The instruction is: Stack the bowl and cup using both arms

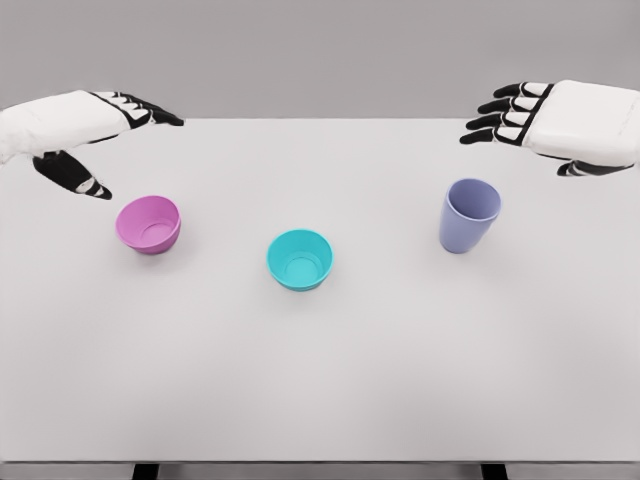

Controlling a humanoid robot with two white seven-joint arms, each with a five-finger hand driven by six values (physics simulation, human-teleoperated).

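A pink bowl [149, 223] stands upright on the white table [320, 380] at the left. A teal bowl [300, 259] sits near the middle. A lavender cup [468, 214] stands upright at the right. My left hand [120, 140] hovers above and behind the pink bowl, fingers spread, thumb pointing down, holding nothing. My right hand [520, 125] hovers behind and to the right of the cup, fingers extended and empty. Neither hand touches anything.
The table's far edge runs just behind both hands, against a grey backdrop. Its front edge shows at the bottom of the view, with two dark legs below.
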